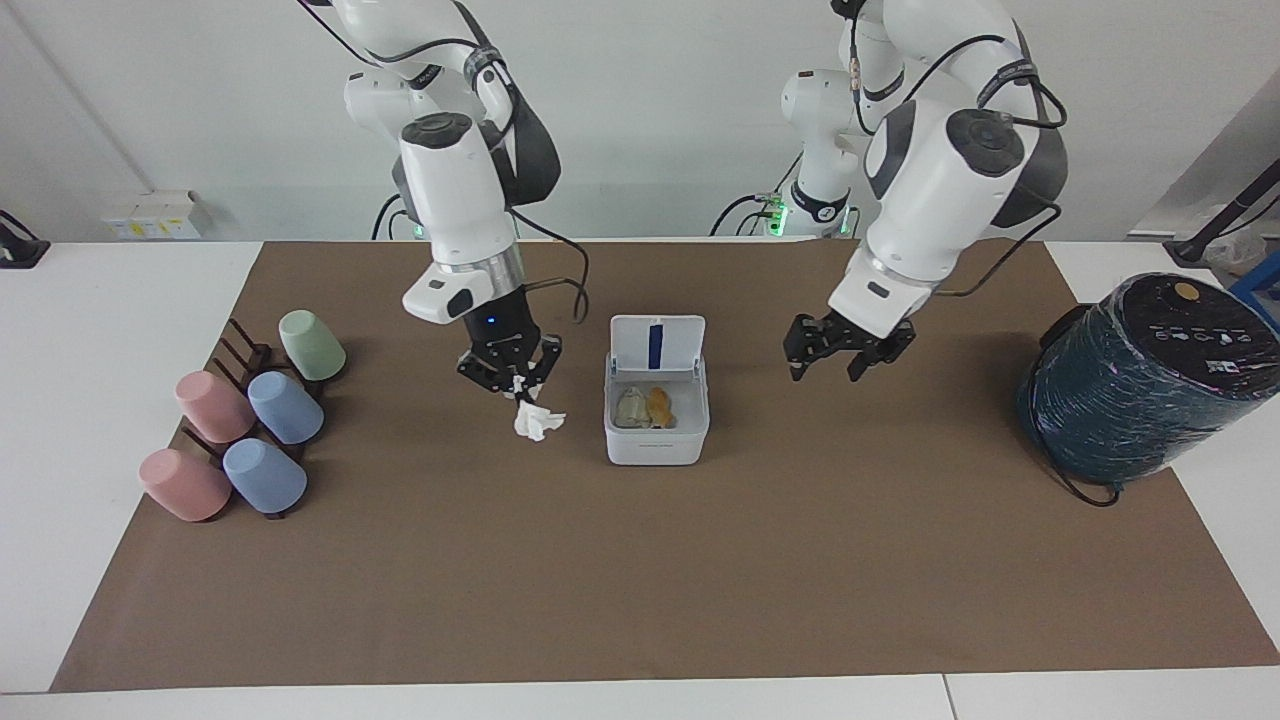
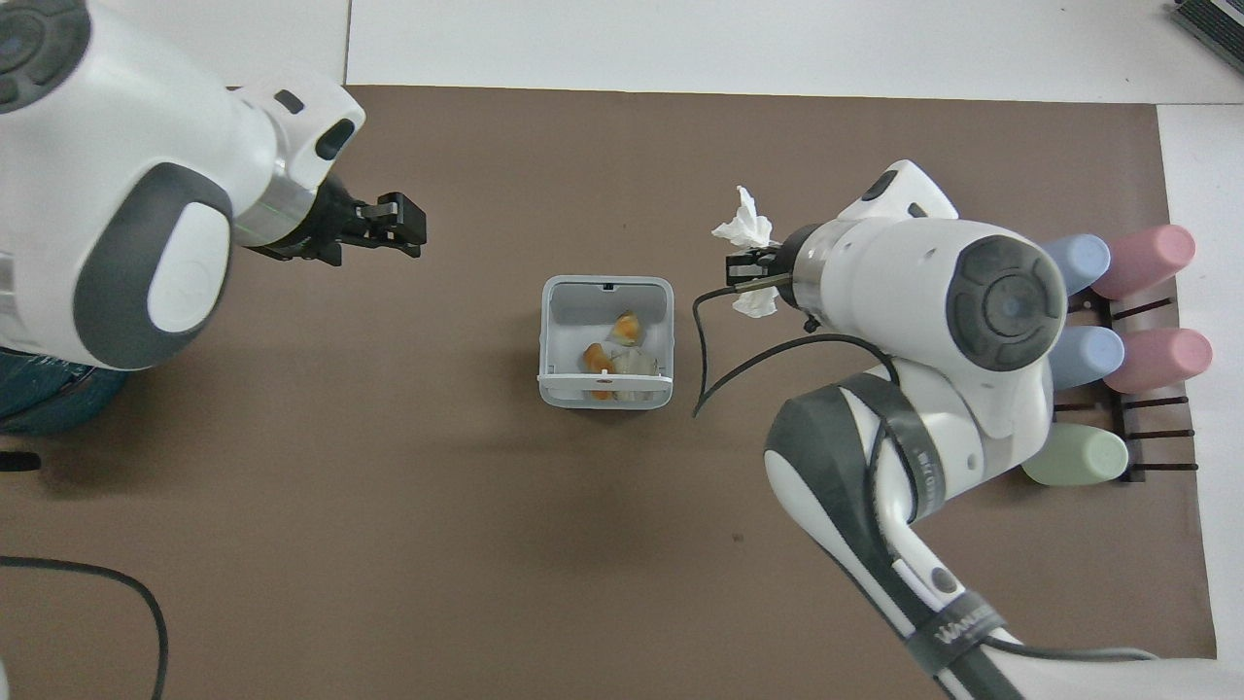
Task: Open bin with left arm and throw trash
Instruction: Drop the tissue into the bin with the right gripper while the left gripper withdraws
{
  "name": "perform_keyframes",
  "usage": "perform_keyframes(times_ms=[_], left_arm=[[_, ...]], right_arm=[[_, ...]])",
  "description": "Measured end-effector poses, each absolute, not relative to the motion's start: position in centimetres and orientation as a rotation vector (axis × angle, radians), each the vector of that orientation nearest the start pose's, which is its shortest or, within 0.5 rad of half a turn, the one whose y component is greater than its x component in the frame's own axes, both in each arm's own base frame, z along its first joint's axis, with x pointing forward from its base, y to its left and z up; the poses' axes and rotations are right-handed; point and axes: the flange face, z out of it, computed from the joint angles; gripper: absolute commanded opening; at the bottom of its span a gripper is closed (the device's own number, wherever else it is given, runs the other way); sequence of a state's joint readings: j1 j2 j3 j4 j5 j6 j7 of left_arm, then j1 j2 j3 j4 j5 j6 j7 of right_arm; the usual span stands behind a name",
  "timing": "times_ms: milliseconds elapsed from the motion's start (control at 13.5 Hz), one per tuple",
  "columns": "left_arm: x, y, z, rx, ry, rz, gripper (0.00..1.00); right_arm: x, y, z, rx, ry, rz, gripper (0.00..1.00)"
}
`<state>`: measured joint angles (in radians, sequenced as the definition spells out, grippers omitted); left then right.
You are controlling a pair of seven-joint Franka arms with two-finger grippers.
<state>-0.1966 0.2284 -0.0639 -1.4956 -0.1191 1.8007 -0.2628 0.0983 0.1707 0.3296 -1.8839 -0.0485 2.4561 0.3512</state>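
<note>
The white bin (image 1: 655, 447) stands open mid-mat, its lid (image 1: 682, 350) upright with the blue strip showing. A cream paper lump (image 1: 632, 408) and a yellow peel piece (image 1: 661, 407) lie inside; both show in the overhead view (image 2: 622, 358). My right gripper (image 1: 515, 383) is shut on the white tissue (image 1: 538, 422) and holds it in the air just beside the bin, toward the right arm's end (image 2: 743, 226). My left gripper (image 1: 828, 362) is open and empty, raised over the mat toward the left arm's end of the bin (image 2: 418, 226).
A rack of pastel cups (image 1: 240, 420) lies at the right arm's end of the mat (image 2: 1108, 340). A large dark teal wrapped cylinder (image 1: 1140, 380) stands at the left arm's end, with a black cable by it.
</note>
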Motion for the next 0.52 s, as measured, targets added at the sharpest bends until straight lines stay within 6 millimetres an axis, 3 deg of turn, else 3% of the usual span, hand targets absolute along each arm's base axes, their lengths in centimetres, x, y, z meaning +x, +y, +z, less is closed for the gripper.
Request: perform_keyframes(times_ms=[222,296,369,517], left_arm=[[60.3,-9.8,59.3,-3.277,-0.042,-0.088,0.83],[59.4,-7.8,60.7,-3.273,-0.053,-0.073,0.83],[58.6,-6.3,61.7,-3.269,-0.066,-0.051,0.82],[56.8,-4.3,63.1,-3.244,-0.050,0.012,0.81]], right_arm=[[56.1,31.4,45.0,-2.872,-0.154,-0.525,0.00],[55.6,32.6,44.4,-2.868,-0.165,-0.509,0.38],[55.4,33.2,43.9,-2.868,-0.177,-0.497,0.99],[55.5,33.4,43.6,-2.869,-0.176,-0.488,1.00]])
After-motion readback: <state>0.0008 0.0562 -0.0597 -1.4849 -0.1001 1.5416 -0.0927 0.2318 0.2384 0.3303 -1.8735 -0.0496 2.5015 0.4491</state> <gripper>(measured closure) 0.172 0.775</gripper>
